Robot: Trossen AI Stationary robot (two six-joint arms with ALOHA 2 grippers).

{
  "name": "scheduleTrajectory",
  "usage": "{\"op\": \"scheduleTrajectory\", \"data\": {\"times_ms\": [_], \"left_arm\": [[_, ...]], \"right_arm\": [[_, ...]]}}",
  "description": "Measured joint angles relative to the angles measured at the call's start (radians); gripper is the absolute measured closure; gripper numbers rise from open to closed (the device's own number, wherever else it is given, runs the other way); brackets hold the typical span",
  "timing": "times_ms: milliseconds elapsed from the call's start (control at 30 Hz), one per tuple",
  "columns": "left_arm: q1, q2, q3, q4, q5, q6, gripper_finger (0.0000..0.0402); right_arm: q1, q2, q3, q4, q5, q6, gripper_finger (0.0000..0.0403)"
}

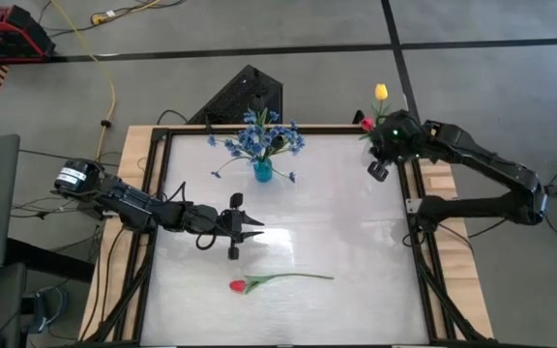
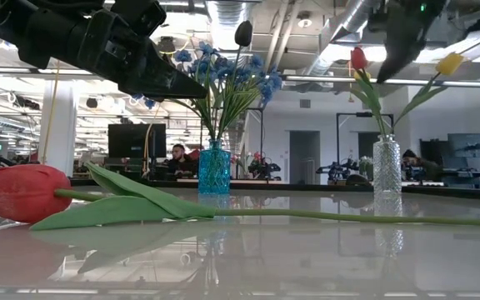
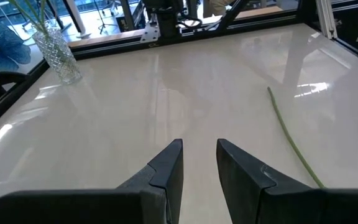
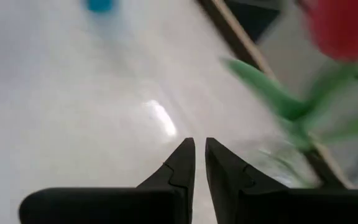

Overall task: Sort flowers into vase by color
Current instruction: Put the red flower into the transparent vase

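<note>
While both grippers hold nothing, the left gripper (image 3: pixel 199 163) hangs over mid-table with jaws narrowly parted, and the right gripper (image 4: pixel 199 160), jaws nearly closed, hovers by the clear vase (image 2: pixel 387 166). One red tulip (image 1: pixel 241 284) lies on the table (image 1: pixel 356 222). Two vases stand: the blue vase (image 2: pixel 214 167) with blue sprays, the clear one with one red and one yellow tulip (image 2: pixel 449 63). Only the low view shows a dark bud (image 2: pixel 243 33).

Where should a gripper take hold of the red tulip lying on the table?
Probably on the bare stem, from straight above. The red tulip lies flat, bloom toward the left arm's side, leaves near the bloom; the thin stem beyond them is clear, so gripper fingers could straddle it crosswise.
</note>
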Motion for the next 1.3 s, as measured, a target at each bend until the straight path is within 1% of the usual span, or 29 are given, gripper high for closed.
{"op": "scheduleTrajectory", "data": {"times_ms": [100, 200, 333, 433, 567, 667, 867, 933, 1033, 1100, 1200, 1300], "left_arm": [[0.000, 0.000, 0.000, 0.000, 0.000, 0.000, 0.0315], [0.000, 0.000, 0.000, 0.000, 0.000, 0.000, 0.0315], [0.000, 0.000, 0.000, 0.000, 0.000, 0.000, 0.0315], [0.000, 0.000, 0.000, 0.000, 0.000, 0.000, 0.0315], [0.000, 0.000, 0.000, 0.000, 0.000, 0.000, 0.0315], [0.000, 0.000, 0.000, 0.000, 0.008, -0.014, 0.0315], [0.000, 0.000, 0.000, 0.000, 0.044, -0.025, 0.0315], [0.000, 0.000, 0.000, 0.000, 0.044, -0.026, 0.0315], [0.000, 0.000, 0.000, -0.001, 0.045, -0.030, 0.0315], [0.000, 0.000, 0.000, -0.001, 0.045, -0.039, 0.0315], [0.000, 0.000, 0.000, 0.000, 0.045, -0.041, 0.0315], [0.000, 0.000, 0.000, 0.000, 0.045, -0.041, 0.0315]], "right_arm": [[0.080, 0.000, 0.028, 0.003, -0.108, 0.053, 0.0336], [0.195, 0.000, 0.037, 0.011, -0.160, 0.118, 0.0337], [0.386, 0.033, 0.037, 0.044, -0.154, 0.196, 0.0337], [0.533, 0.098, 0.032, 0.144, -0.124, 0.204, 0.0337], [0.692, 0.236, 0.026, 0.333, -0.110, 0.131, 0.0337], [0.775, 0.349, 0.026, 0.461, -0.100, 0.043, 0.0337], [0.865, 0.569, 0.026, 0.739, -0.100, 0.023, 0.0337], [0.878, 0.634, 0.026, 0.818, -0.099, 0.025, 0.0337], [0.881, 0.715, 0.026, 0.908, -0.102, 0.074, 0.0337], [0.880, 0.758, 0.029, 0.929, -0.119, 0.080, 0.0337], [0.878, 0.823, 0.058, 0.914, -0.127, 0.081, 0.0330], [0.880, 0.887, 0.097, 0.908, -0.156, 0.081, 0.0310]]}}
